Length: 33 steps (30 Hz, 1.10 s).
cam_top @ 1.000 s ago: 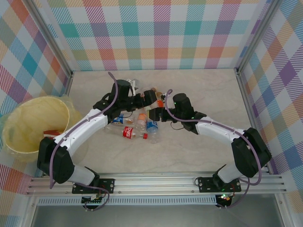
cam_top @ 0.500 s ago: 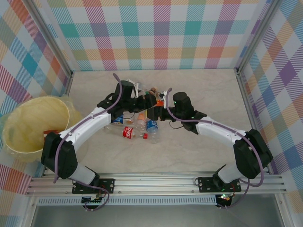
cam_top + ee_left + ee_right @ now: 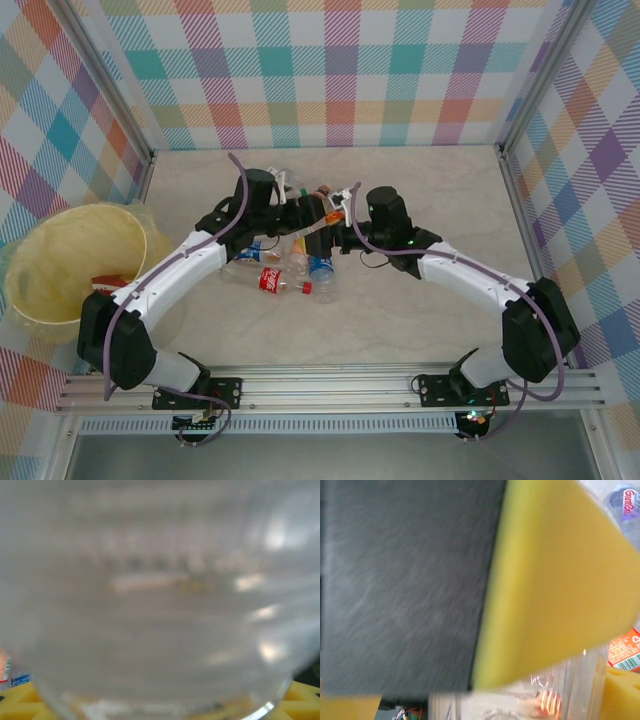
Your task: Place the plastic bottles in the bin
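Left gripper (image 3: 310,213), above the loose plastic bottles (image 3: 285,275) at mid-table, has narrowed from wide apart to clamp a clear bottle (image 3: 160,610) between its yellow pads (image 3: 20,702); right gripper (image 3: 338,208), just beside it, has gone from part open to jaws wide apart. Judged: this bottle now rests with the left arm alone; the bin (image 3: 45,250) stands well apart at far left, so a carry follows.

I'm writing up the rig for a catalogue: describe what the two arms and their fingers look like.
Both the left arm and right arm have white tubular links between bulky black joint housings. A grey-purple cable loops loosely along each. The finger pads are bright yellow. No markings are legible.
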{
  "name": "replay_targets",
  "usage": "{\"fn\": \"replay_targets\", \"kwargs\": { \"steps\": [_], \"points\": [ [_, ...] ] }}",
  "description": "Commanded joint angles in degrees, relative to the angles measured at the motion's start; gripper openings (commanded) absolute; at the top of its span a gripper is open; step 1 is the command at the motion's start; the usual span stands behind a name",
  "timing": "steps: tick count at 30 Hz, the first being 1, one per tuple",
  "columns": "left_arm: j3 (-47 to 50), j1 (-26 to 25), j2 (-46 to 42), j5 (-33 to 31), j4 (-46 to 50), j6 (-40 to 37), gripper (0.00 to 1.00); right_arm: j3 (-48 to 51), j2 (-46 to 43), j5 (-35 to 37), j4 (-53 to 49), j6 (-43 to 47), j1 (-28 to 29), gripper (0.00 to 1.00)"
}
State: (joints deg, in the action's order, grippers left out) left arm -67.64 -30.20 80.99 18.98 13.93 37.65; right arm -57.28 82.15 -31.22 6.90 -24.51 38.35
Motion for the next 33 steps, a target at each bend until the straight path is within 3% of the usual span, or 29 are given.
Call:
{"fn": "replay_targets", "kwargs": {
  "steps": [1,6,11,19,21,26,33],
  "points": [
    [-0.23,1.73,-3.49,-3.27,3.25,-1.18,0.64,-0.88,-3.57,-1.97,-1.51,5.59,0.25,1.0],
    [-1.36,4.01,-7.62,-5.96,6.6,-2.47,0.64,3.16,-9.01,8.39,0.9,7.46,0.23,1.0],
    [-4.44,5.65,-11.83,-11.29,12.99,-5.61,0.64,7.4,-14.49,23.45,3.42,8.29,0.24,1.0],
    [-15.07,6.73,-15.9,-26.99,28.14,-11.72,0.62,9.9,-17.1,41.81,2.0,5.22,0.19,1.0],
    [-17.48,6.88,-16.98,-30.59,30.26,-13.41,0.62,9.77,-16.69,42.98,1.59,4.68,0.23,1.0],
    [-19.85,6.9,-21.58,-49.91,34.0,-14.41,0.61,9.05,-15.45,42.19,1.22,4.58,0.22,1.0],
    [-19.95,7.25,-25.78,-70.15,36.95,-19.6,0.61,8.15,-14.39,41.09,0.03,5.15,0.16,1.0]
  ]
}}
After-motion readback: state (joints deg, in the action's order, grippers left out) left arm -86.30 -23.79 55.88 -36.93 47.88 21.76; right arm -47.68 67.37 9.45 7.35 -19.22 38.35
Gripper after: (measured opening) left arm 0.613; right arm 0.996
